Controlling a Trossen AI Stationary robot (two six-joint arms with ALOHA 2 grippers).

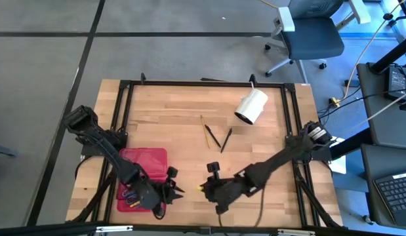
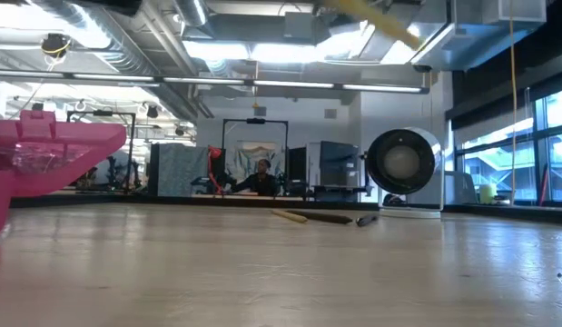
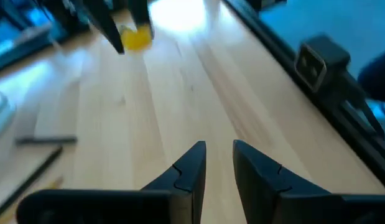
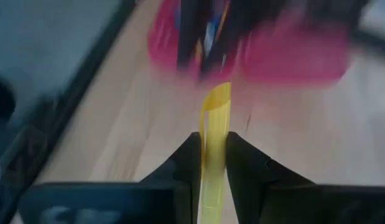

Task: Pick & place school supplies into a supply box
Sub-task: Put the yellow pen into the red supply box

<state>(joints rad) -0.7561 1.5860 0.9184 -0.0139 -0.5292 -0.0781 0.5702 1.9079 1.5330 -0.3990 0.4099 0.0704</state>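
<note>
From above, the red supply box (image 1: pixel 142 178) lay open on the wooden tabletop (image 1: pixel 183 118) at its near left, with a few school supplies, blue among them, inside it. The left gripper (image 1: pixel 176 189) hovered just right of the box, and the right gripper (image 1: pixel 206 188) faced it close by with a yellow pen (image 1: pixel 201 188) at its tip. Three loose pencils (image 1: pixel 214 136) lay mid-table, near a white cylinder (image 1: pixel 251 107). At table height, the box (image 2: pixel 54 154) showed at the left, the pencils (image 2: pixel 319 217) and cylinder (image 2: pixel 404 173) farther back, and the yellow pen (image 2: pixel 380 23) slanted at the top. The left wrist camera showed its fingers (image 3: pixel 192 165) slightly apart, holding nothing. The right wrist camera showed its fingers (image 4: pixel 242 155) clamped on the yellow pen (image 4: pixel 214 130), pointing toward the box (image 4: pixel 292 56).
</note>
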